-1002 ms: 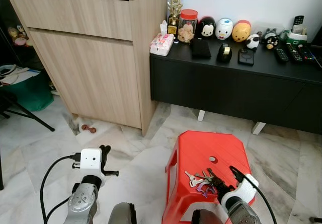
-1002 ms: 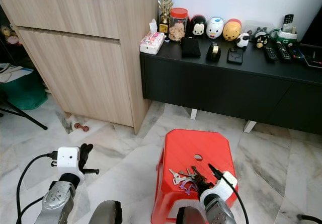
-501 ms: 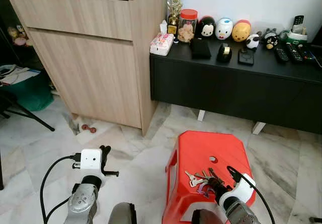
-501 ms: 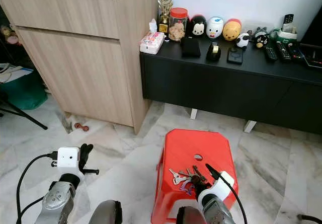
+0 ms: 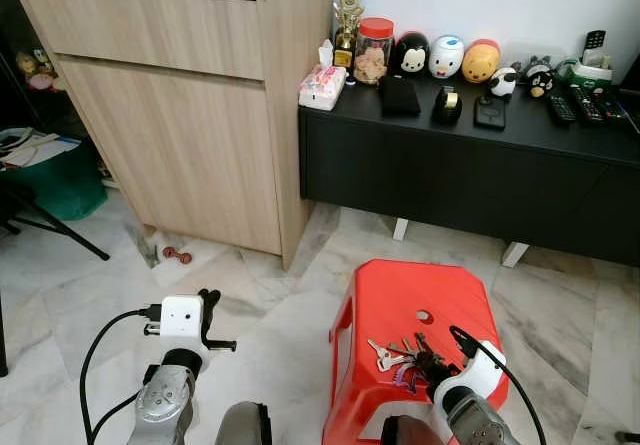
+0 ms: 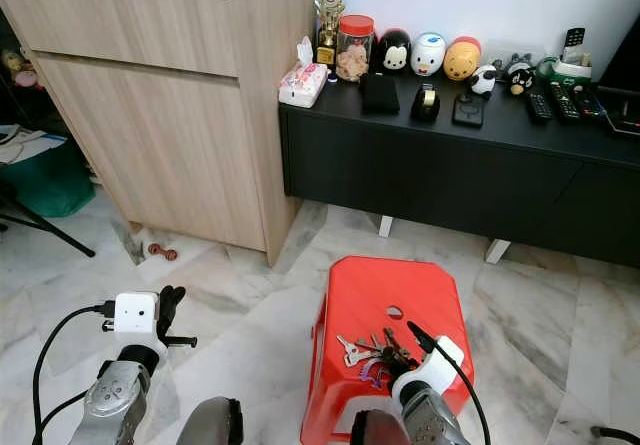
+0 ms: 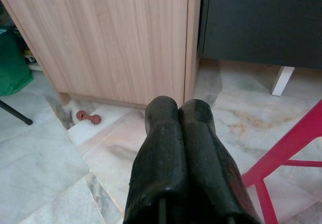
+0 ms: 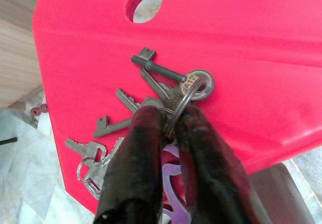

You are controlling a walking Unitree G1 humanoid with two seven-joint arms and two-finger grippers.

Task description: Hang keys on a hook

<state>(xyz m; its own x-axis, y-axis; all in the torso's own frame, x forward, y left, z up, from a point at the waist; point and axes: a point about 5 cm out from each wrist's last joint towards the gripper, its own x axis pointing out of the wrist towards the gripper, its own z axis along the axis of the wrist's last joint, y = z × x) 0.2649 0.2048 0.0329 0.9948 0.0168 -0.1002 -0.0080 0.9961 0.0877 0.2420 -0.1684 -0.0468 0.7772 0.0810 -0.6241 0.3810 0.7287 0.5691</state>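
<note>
Right hand (image 8: pixel 168 126) has barely moved, its fingers closing around the keys (image 8: pixel 151 103)

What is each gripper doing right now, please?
Left gripper: shut, holding nothing.
Right gripper: shut on the keys on the red stool.

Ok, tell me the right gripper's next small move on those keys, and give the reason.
Probably close fully and lift straight up. The right gripper has its fingers either side of the ring of the keys, which lie on the red stool; no hook is in sight, so they must come off the seat first. The left gripper is shut and idle.
</note>
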